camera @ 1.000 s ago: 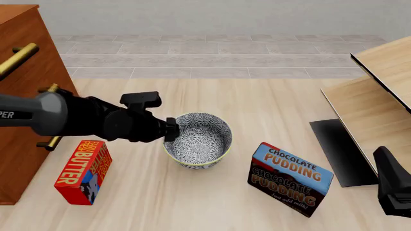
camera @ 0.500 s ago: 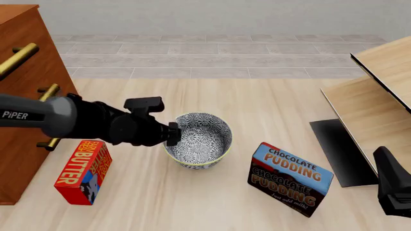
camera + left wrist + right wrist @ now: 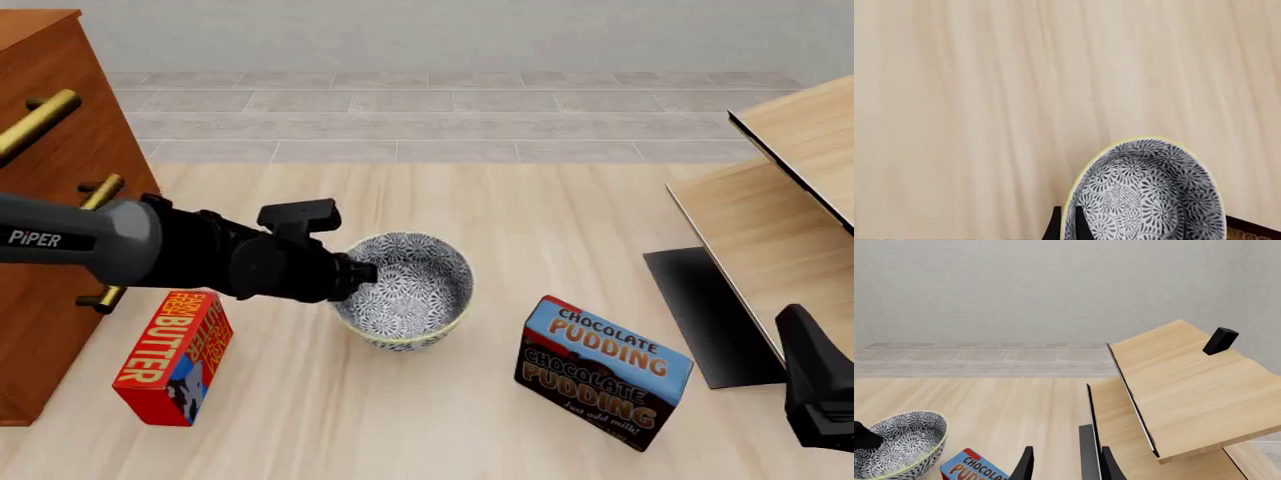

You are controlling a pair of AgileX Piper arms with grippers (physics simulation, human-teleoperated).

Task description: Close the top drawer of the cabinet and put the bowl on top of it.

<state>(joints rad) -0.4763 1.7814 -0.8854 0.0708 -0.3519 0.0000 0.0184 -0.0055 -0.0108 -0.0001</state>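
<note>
Front view: bowl (image 3: 404, 290), white with dark floral pattern and yellowish rim, near the centre of the pale wooden worktop (image 3: 534, 220), tipped slightly with its left side raised. Left tool (image 3: 354, 272) reaches in from the left and meets the bowl's left rim; its fingers are largely hidden by the arm body. Cabinet (image 3: 47, 180), reddish-brown with brass bar handles, stands at the far left, its top drawer (image 3: 34, 85) only partly in frame; whether it is shut cannot be told. Red butter box (image 3: 171, 357) lies just in front of the cabinet, left of the bowl. Chocolate pudding box (image 3: 603, 372) lies to the bowl's right, apart from it. Right tool (image 3: 817, 395) sits at the lower right edge, well apart from the bowl. Left wrist view: two dark fingers (image 3: 1082, 227) straddle the bowl's rim, one inside, one outside, closed narrowly upon the wall. Right wrist view: fingers (image 3: 1026, 465) spread apart, holding nothing; bowl low at the side, pudding box beside it, pale light-wood furniture (image 3: 1181, 390) ahead.
</note>
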